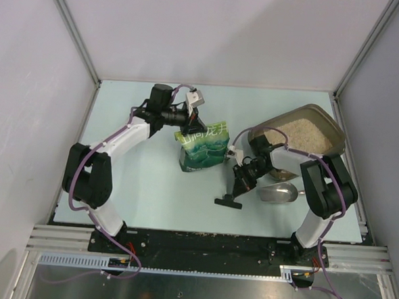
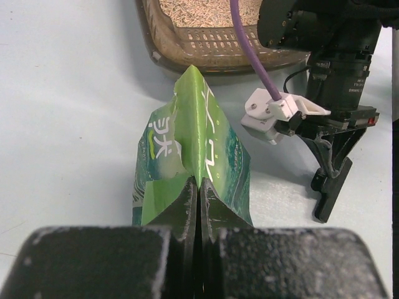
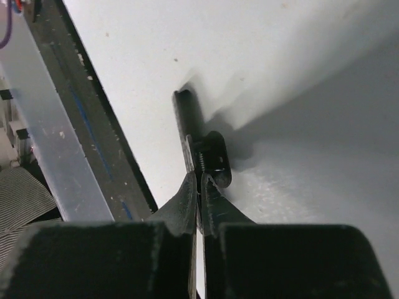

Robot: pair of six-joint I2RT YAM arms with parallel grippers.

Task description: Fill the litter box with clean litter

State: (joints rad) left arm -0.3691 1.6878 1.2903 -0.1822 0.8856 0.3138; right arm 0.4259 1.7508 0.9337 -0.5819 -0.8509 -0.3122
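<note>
**Stage of the fill.** The litter box [image 1: 322, 110], at the far right of the table, already carries a bed of clean litter [image 1: 302, 134]. You should judge the fill finished, though the green bag [image 1: 203, 150] stands mid-table just beside the box rather than being set aside. Your left gripper [image 1: 192, 127] is pinched tight on the bag's top fold, while your right gripper [image 1: 232, 193], jaws together, nips a thin black clip [image 1: 228, 203] low over the table near the metal scoop [image 1: 279, 193].
</note>
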